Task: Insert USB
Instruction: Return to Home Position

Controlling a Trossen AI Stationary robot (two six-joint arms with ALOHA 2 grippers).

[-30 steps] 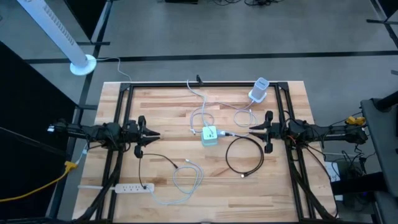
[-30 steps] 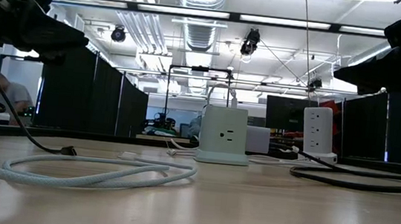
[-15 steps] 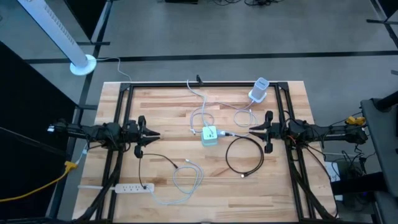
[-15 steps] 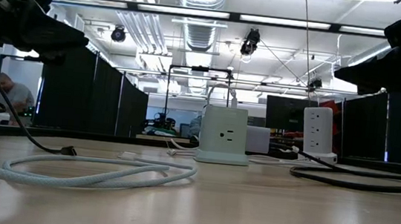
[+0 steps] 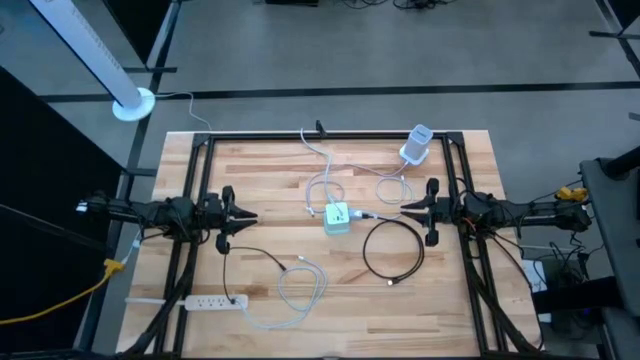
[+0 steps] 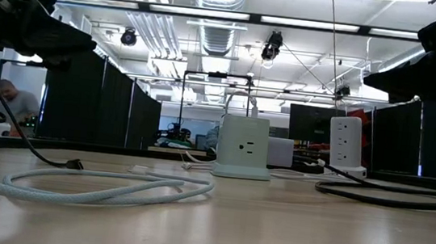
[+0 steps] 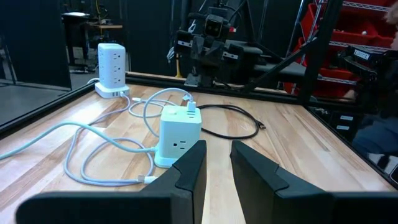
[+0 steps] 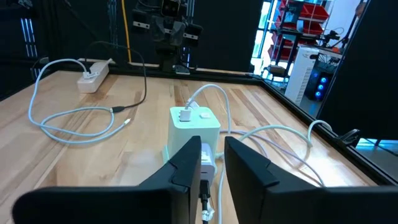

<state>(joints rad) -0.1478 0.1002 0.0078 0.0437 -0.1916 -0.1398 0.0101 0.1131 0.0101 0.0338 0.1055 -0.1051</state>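
On the bench (image 5: 262,172), cables (image 5: 366,252) look plugged into the cube (image 5: 337,217), so the job seems done. Left fingers (image 7: 189,171) and right fingers (image 8: 186,165) wait apart, slightly open, empty.

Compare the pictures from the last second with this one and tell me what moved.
Nothing on the table visibly changed. The left gripper and the right gripper hang empty at their own sides, as before. The outlet cube, the black cable and the power strip lie where they were. Only the person far behind the table shifted slightly.
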